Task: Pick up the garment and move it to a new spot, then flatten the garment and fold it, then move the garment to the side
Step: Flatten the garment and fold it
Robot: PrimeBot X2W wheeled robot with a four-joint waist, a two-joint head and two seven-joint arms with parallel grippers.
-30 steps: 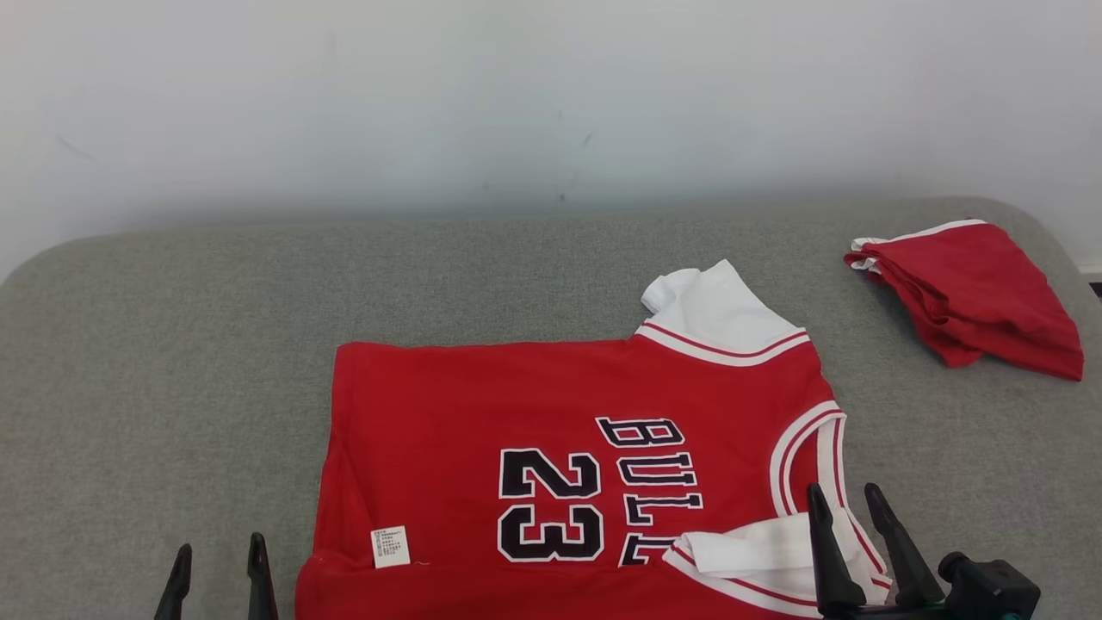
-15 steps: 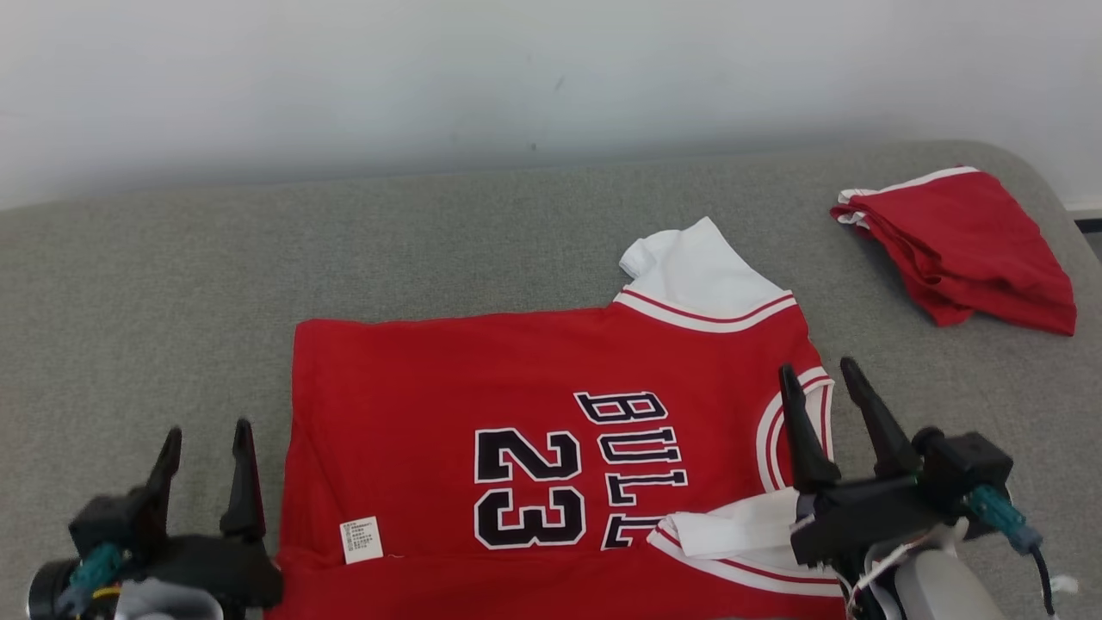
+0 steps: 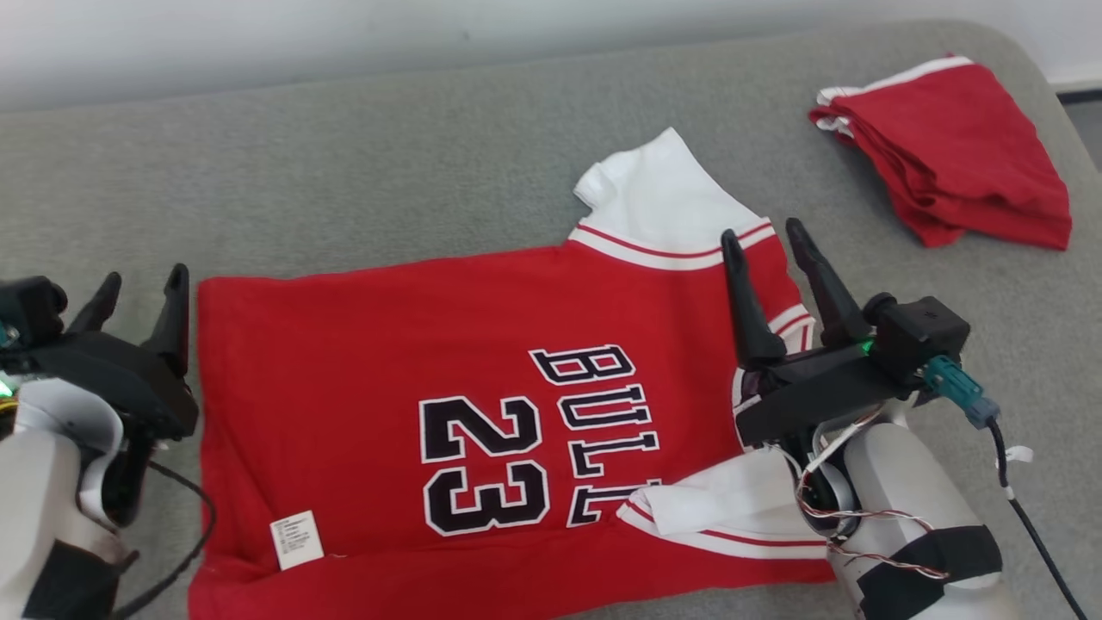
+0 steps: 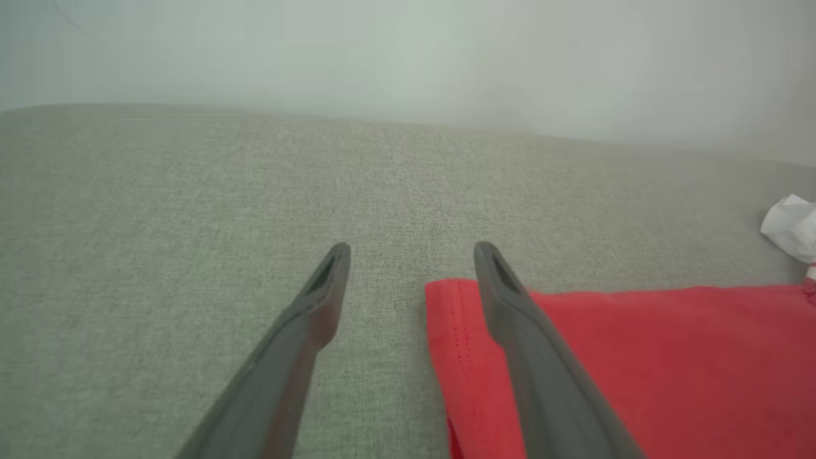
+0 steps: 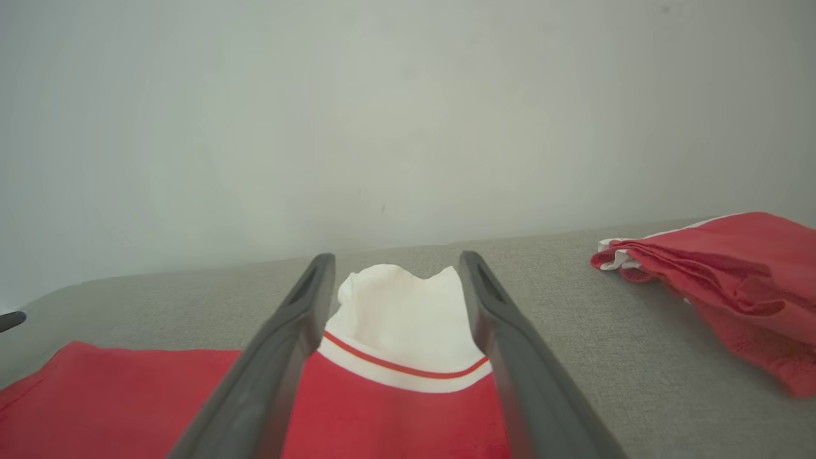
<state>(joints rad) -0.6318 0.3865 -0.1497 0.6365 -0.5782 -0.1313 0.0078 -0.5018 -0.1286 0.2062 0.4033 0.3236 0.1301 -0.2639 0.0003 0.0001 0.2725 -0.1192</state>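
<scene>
Garment: I see the red jersey (image 3: 482, 413) lying flat, number up, on the grey surface (image 3: 387, 172).
Left gripper (image 3: 145, 274): fingers apart, empty, at the jersey's far hem corner.
Right gripper (image 3: 762, 229): fingers apart, empty, over the jersey's shoulder, by its white sleeve.
Folded red cloth (image 3: 956, 155): well apart from the jersey.

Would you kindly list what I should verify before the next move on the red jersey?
1. The left gripper is open: ok.
2. The right gripper is open: ok.
3. The jersey has its hem corner lined up with the left gripper: ok.
4. The jersey lies fully flat: not ok; the near sleeve is folded over the front.
5. The folded red garment lies apart from the jersey: ok.
6. Height of the right gripper above the far sleeve: cannot tell.
</scene>
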